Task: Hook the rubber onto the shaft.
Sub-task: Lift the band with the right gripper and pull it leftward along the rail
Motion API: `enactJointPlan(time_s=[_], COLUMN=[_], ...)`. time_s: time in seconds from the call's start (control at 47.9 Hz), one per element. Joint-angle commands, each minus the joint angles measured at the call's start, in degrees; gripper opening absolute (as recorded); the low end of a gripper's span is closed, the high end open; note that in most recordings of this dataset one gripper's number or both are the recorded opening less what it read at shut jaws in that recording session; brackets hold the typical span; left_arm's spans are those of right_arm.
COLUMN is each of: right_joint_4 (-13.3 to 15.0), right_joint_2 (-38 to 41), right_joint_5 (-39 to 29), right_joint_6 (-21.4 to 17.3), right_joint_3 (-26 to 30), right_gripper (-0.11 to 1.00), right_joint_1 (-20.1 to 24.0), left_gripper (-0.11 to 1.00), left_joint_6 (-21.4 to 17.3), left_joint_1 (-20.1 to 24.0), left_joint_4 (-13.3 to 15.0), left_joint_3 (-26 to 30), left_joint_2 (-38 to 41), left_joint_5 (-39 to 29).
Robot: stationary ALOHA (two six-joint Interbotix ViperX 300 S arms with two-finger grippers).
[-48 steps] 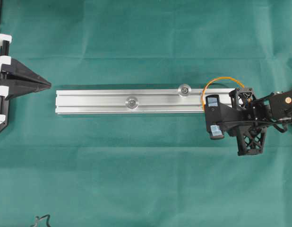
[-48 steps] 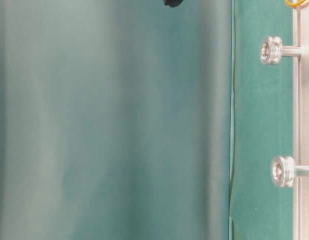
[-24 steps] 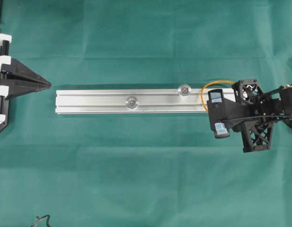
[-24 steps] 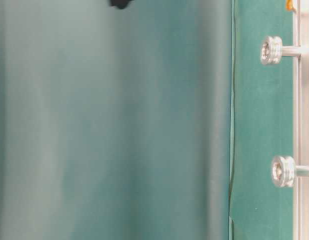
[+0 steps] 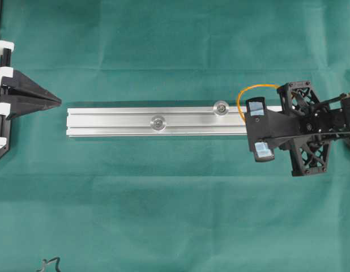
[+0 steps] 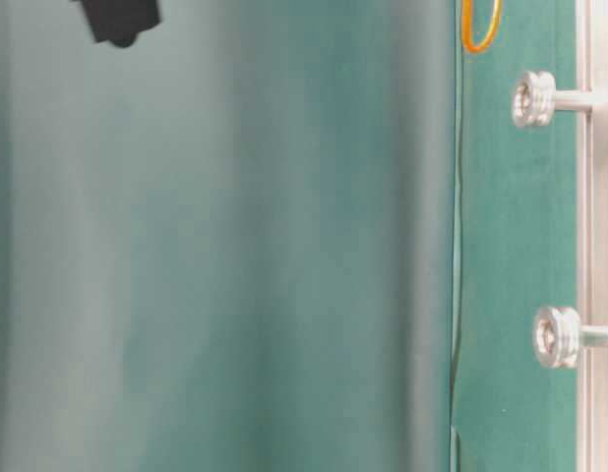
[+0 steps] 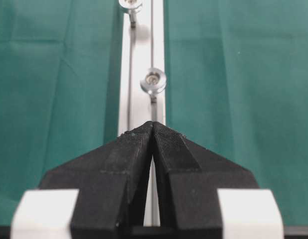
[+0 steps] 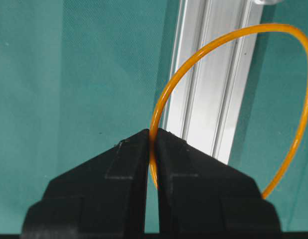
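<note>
The rubber point(image 8: 233, 45) is a thin orange loop pinched at one side between the tips of my right gripper point(image 8: 154, 132), which is shut on it. Seen from overhead, the rubber point(image 5: 246, 93) hangs over the right end of the silver rail point(image 5: 118, 122), just right of the nearer shaft point(image 5: 221, 107). A second shaft point(image 5: 158, 122) stands further left. At table level the rubber point(image 6: 479, 34) hangs clear of the shaft point(image 6: 533, 98). My left gripper point(image 7: 153, 124) is shut and empty, pointing along the rail from beyond its left end point(image 5: 57, 102).
Green cloth point(image 5: 163, 215) covers the table. The rail lies lengthwise across the middle. The left arm's black and white mount point(image 5: 2, 102) sits at the left edge. A bit of black cable point(image 5: 49, 263) lies at the bottom left.
My right gripper has lifted with the rubber, so the loop now hangs off the rail. It ends higher than half a second ago. The left gripper has not moved.
</note>
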State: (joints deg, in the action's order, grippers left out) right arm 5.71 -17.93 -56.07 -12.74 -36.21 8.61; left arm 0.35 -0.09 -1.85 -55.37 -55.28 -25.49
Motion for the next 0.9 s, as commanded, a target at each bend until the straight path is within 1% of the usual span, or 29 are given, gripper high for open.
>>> enactJointPlan(time_s=[0.0,0.292,0.877], right_joint_4=[0.2,0.2,0.2], right_joint_2=[-1.1,-1.2,-1.2], right_joint_5=[-1.5,-5.8,-6.1], right_joint_6=[-0.1,0.0,0.0], right_joint_3=[2.7,6.7,6.8], right_gripper=[0.07,0.07,0.07], right_joint_1=[-0.1,-0.1,-0.1], left_gripper=[0.0,0.0,0.0], left_joint_6=[0.0,0.0,-0.1], left_joint_1=[0.2,0.2,0.2], left_joint_4=[-0.2,-0.2,-0.2], left_joint_3=[1.8,1.8,1.9], left_joint_2=[0.4,0.4,0.4], left_joint_5=[0.4,0.4,0.4])
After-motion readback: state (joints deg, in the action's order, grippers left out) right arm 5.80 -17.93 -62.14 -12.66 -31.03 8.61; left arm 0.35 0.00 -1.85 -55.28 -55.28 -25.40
